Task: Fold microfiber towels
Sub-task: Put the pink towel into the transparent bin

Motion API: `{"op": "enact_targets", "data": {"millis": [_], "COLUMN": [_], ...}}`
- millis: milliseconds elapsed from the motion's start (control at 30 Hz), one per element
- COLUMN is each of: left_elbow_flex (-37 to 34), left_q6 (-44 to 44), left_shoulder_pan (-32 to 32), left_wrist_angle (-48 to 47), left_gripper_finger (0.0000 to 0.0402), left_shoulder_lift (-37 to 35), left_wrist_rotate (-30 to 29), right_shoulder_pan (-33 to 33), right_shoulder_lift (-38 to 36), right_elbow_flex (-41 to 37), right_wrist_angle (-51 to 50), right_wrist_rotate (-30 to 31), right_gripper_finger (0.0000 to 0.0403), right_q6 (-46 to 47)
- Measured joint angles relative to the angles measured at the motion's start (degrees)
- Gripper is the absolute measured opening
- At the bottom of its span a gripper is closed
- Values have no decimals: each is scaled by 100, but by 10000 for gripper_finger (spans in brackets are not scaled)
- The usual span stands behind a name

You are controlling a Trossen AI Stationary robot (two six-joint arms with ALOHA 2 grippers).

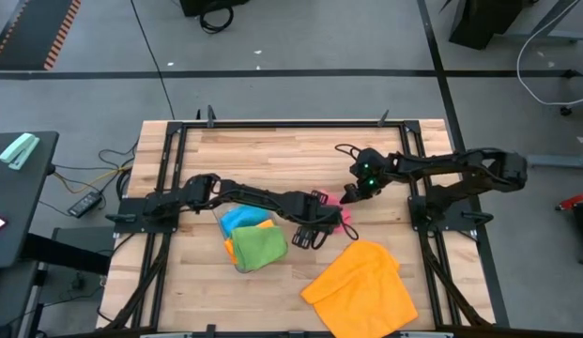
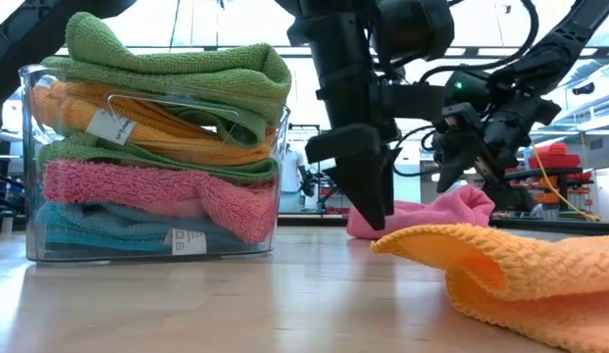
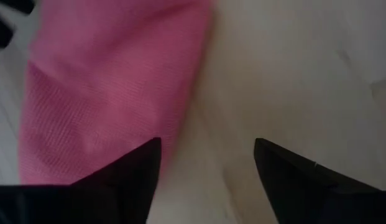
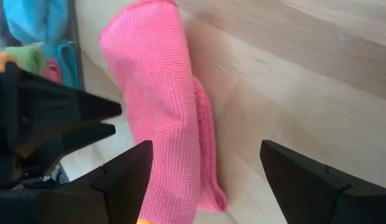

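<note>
A: Where's the left gripper (image 1: 314,230)?

B: Low over the middle of the table (image 1: 272,155), right at the pink towel (image 1: 334,208). From its wrist, the two fingers (image 3: 127,180) stand apart with bare wood between them; the pink cloth lies just beside one finger, not pinched. Jaws spread, nothing held.

A: And the right gripper (image 1: 352,192)?

B: Just the other side of the same towel, reaching in from the right. Its fingers (image 4: 121,180) are wide apart too, and the pink towel (image 4: 165,106) lies on the wood ahead of them, folded into a long narrow strip. It has hold of nothing.

A: So the pink one sits between the two grippers?

B: Yes. In the low view it's a small pink heap (image 2: 422,218) on the table behind the orange towel (image 2: 500,265), with the left arm's fingers coming down just beside it.

A: The other towels?

B: The orange towel (image 1: 361,286) lies loosely spread near the front edge, right of centre, apart from both grippers. The rest are stacked in a clear tray (image 2: 31,147) to the left of the grippers: green towel (image 1: 258,249) on top, blue towel (image 1: 239,219) at the far side from above. At table height the stack shows green, orange, green, pink, blue from top to bottom.
</note>
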Motion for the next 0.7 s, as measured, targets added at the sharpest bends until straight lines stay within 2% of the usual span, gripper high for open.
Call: {"op": "enact_targets", "data": {"millis": [133, 333, 533, 700], "left_elbow_flex": [11, 11, 11, -23], "left_q6": [157, 222, 337, 365], "left_shoulder_pan": [-103, -180, 12, 180], "left_wrist_angle": [-85, 287, 767, 607], "left_gripper_finger": [315, 392, 380, 375], "left_shoulder_lift": [-23, -56, -56, 72], "left_wrist_rotate": [-95, -1042, -1234, -890], "right_shoulder_pan": [-140, -375, -367, -174], "right_shoulder_lift": [-12, -12, -12, -12], "right_elbow_flex": [0, 0, 0, 0], "right_wrist_angle": [12, 12, 16, 17], "right_wrist_rotate": [-24, -35, -60, -88], "right_gripper_finger": [305, 305, 305, 305], "right_q6": [-115, -156, -86, -57]}}
